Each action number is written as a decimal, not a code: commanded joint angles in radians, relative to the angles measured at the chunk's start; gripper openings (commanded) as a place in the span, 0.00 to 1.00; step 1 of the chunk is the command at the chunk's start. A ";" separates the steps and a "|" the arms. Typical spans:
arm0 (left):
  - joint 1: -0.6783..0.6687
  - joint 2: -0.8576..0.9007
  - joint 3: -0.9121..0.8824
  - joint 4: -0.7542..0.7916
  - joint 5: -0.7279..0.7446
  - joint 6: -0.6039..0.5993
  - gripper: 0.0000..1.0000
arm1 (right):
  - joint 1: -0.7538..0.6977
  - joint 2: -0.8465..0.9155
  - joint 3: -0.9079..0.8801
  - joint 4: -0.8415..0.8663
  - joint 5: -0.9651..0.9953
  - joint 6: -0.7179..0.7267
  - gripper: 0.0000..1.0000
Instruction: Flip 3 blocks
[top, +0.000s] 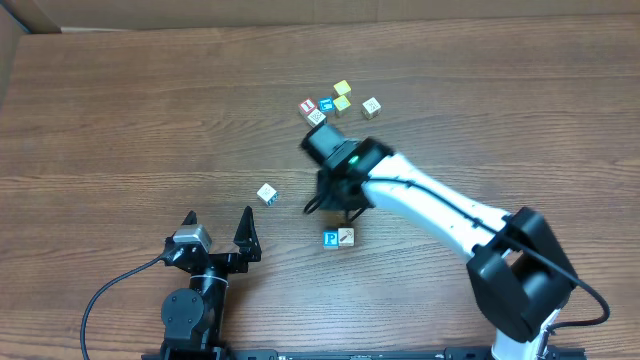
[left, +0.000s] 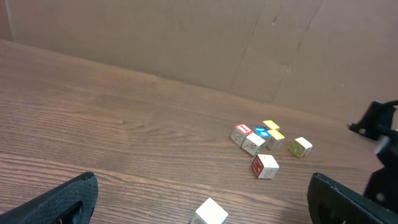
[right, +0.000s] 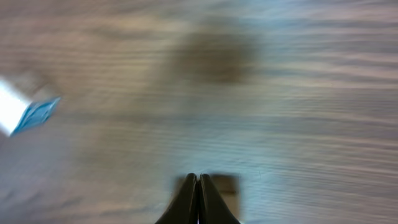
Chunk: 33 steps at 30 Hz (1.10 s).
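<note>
Flipping is judged partly done; the count cannot be told.
Right pincer (right: 198, 196) is pressed shut, empty, near blue-and-white block (top: 331, 238); left pincer (top: 219, 216) is held wide, empty; cream block (top: 266, 193) is seen apart.

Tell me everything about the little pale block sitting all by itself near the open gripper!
The lone block is a tiny cube that looks like wood. It is pale cream with small dark marks on its top face. It sits flat on the brown wooden table, turned a little askew, and nothing touches it. It lies just beyond the open left gripper, apart from the other cubes. In the left wrist view it shows pale at the bottom edge, partly cut off.
</note>
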<state>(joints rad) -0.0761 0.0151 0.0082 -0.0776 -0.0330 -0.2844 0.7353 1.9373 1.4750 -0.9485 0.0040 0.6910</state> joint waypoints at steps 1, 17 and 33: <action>0.005 -0.011 -0.003 0.002 0.008 0.016 1.00 | -0.035 0.017 0.016 -0.015 -0.006 -0.012 0.04; 0.005 -0.011 -0.003 0.002 0.008 0.015 1.00 | -0.028 0.101 0.016 -0.038 -0.008 -0.012 0.04; 0.005 -0.011 -0.003 0.002 0.008 0.015 1.00 | -0.009 0.101 -0.043 -0.015 -0.060 -0.045 0.04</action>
<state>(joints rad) -0.0761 0.0151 0.0082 -0.0776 -0.0330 -0.2844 0.7231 2.0377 1.4452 -0.9653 -0.0498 0.6537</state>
